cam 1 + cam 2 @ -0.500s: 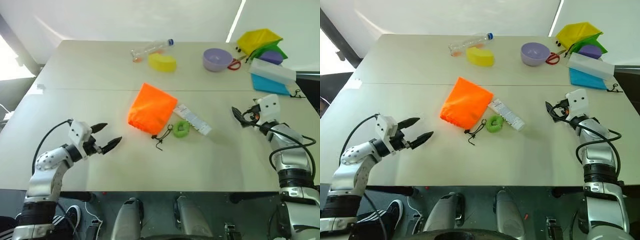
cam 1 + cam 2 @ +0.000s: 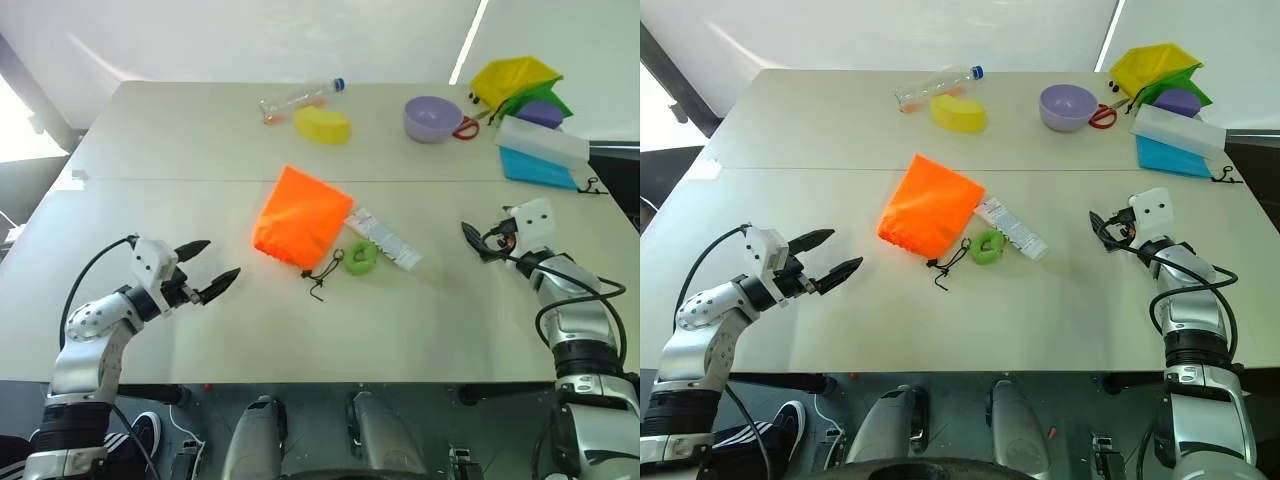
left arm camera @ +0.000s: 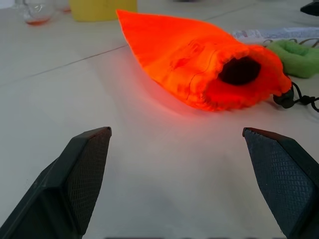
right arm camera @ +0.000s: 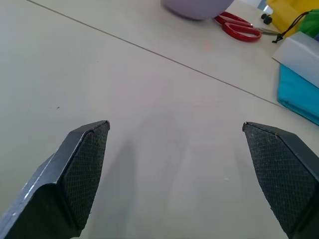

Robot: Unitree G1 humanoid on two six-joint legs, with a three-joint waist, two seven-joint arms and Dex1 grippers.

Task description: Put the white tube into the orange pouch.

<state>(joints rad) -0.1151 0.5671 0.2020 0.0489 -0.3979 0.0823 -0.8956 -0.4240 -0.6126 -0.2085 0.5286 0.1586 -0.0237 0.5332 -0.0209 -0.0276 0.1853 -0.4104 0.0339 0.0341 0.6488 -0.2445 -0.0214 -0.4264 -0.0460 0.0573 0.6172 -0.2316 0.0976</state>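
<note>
Left claw spread wide and empty, facing orange pouch, right claw wide, white tube beside pouch

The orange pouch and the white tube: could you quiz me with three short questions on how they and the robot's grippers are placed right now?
1. True or false: the white tube is already inside the orange pouch.
2. Which lies right beside the green ring: A) purple bowl B) the tube C) scissors?
3. Fill in: the left gripper and the right gripper both stand ____.

Key: 1 false, it lies on the table beside the pouch; 2 B; 3 open.
</note>
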